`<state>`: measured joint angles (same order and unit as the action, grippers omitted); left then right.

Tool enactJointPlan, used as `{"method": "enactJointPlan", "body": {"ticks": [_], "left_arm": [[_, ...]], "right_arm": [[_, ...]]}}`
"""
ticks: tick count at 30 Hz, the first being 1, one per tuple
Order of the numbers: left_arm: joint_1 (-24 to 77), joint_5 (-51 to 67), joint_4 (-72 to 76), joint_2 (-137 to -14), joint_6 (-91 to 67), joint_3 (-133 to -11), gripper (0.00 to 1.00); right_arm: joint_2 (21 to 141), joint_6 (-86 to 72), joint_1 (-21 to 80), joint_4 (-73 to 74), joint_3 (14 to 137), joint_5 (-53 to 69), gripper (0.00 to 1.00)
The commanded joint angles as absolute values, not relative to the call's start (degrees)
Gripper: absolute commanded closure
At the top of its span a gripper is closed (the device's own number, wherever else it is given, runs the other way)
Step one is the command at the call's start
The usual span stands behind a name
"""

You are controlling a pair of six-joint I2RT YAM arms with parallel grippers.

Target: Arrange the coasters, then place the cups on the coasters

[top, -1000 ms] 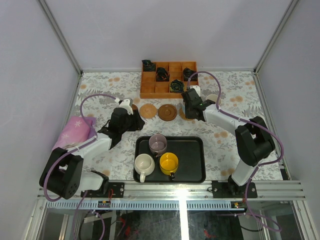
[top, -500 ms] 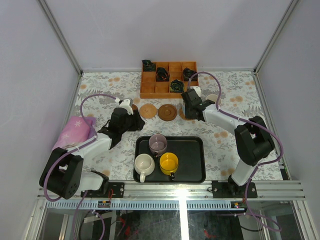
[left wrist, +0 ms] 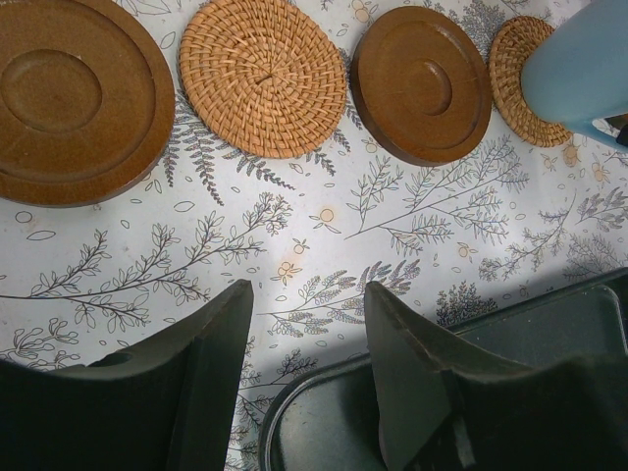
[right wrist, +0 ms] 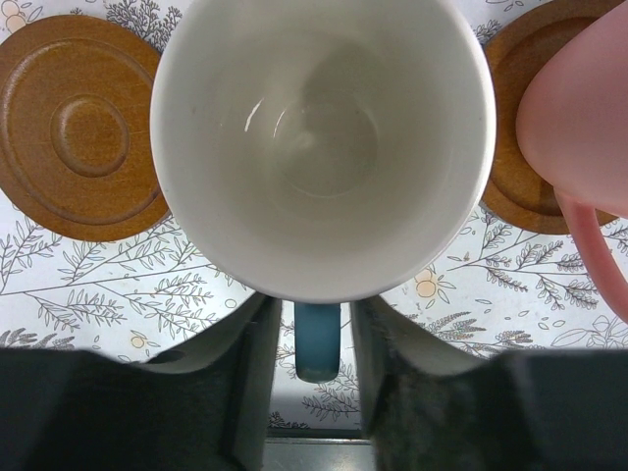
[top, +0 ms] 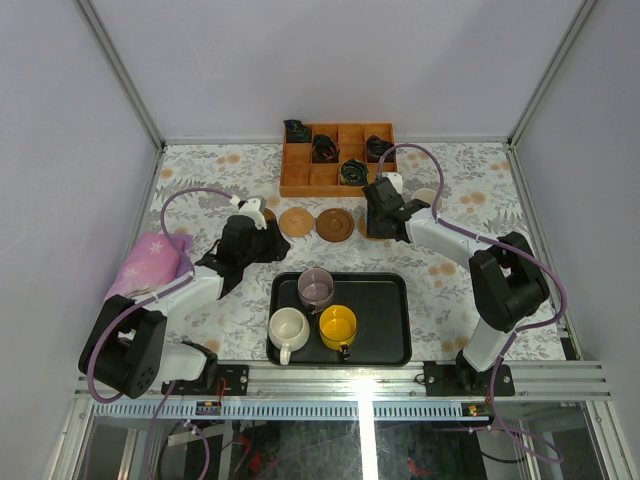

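A light blue cup (right wrist: 322, 147), white inside, stands upright on a woven tan coaster (left wrist: 525, 78). My right gripper (right wrist: 316, 316) is open around the cup's handle (right wrist: 317, 343), with a gap on each side. The pink cup (right wrist: 579, 108) stands on a dark coaster (right wrist: 510, 177) to its right. The row also holds a dark coaster (left wrist: 422, 83), a woven tan coaster (left wrist: 263, 74) and another dark coaster (left wrist: 69, 98), all bare. My left gripper (left wrist: 309, 294) hangs open and empty over the tray's far left corner. Mauve (top: 316, 288), cream (top: 288, 327) and yellow (top: 338, 325) cups stand on the tray.
The black tray (top: 385, 330) lies near the front edge. An orange compartment box (top: 300, 178) with dark items stands behind the coaster row. A pink cloth (top: 150, 262) lies at the left. Walls close the table's sides and back.
My right gripper's jaws have parted from the blue cup's handle, and the gripper has not moved. The left arm has not moved.
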<state>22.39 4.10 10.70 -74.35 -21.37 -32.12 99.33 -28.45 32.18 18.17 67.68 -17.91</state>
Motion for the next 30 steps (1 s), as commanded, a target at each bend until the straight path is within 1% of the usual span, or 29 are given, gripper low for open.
{"method": "enactJointPlan", "body": {"ticks": [1,7,10,12,18,25,30], "left_arm": [[22.08,4.63,13.69,-74.09,-21.77,-33.13,0.51],[22.07,4.55,13.42,-73.43,-21.56,-33.3,0.5],[22.11,4.28,13.08,-73.09,-21.32,-33.44,0.5],[22.09,4.09,12.93,-72.89,-21.26,-33.42,0.5],[22.06,4.0,12.67,-72.36,-21.16,-33.4,0.5],[22.12,3.72,11.92,-71.23,-21.07,-33.49,0.51],[22.06,2.95,11.43,-70.46,-20.94,-33.23,0.5]], "right_arm": [[97.9,-29.23,31.9,18.6,69.95,-19.11,0.46],[95.58,-29.36,31.99,19.16,68.83,-18.58,0.26],[90.38,-29.35,32.69,18.28,66.27,-17.19,0.12],[86.91,-28.98,33.73,17.21,63.75,-16.96,0.01],[76.49,-27.8,38.82,17.3,55.88,-16.89,0.0],[67.85,-29.36,52.28,18.1,46.35,-19.62,0.0],[62.21,-30.66,59.87,17.83,40.6,-18.85,0.0]]}}
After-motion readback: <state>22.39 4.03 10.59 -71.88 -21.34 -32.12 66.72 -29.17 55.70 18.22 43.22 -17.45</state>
